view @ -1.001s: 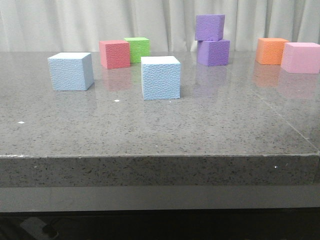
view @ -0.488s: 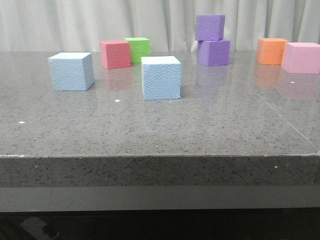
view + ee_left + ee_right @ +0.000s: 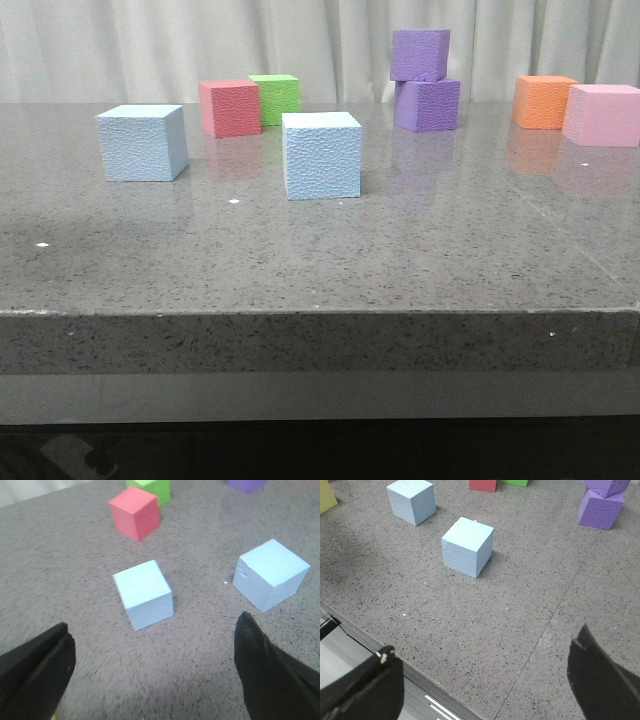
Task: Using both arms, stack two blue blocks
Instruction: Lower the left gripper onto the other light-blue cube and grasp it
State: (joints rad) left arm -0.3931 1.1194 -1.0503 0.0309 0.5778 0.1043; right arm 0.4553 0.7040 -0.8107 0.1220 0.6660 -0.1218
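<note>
**Blue cubes apart, both grippers spread and empty**

Grippers come first, nearest the robot and seen only from the wrists. Left gripper has its dark fingers spread wide with nothing between them; it hangs over the table on the near side of the left blue cube, which lies beyond the fingertips and touches neither. Right gripper is just as wide, its fingers empty, poised above the table's near edge, well short of any cube.

On the grey speckled table, the right blue cube is the nearer of the pair, sitting just left of centre. The left blue cube stands a little farther back and to the left, well apart from its twin. Both rest flat on the table, unstacked.

Farther back, a red cube lies behind and between the two blue ones, with a green cube just beyond it to the right. Right of centre, two purple cubes are stacked, the upper one turned slightly askew. At far right an orange cube sits beside a pink cube. The right wrist view catches a yellow corner left of the left blue cube. Pale curtains hang behind the table.
</note>
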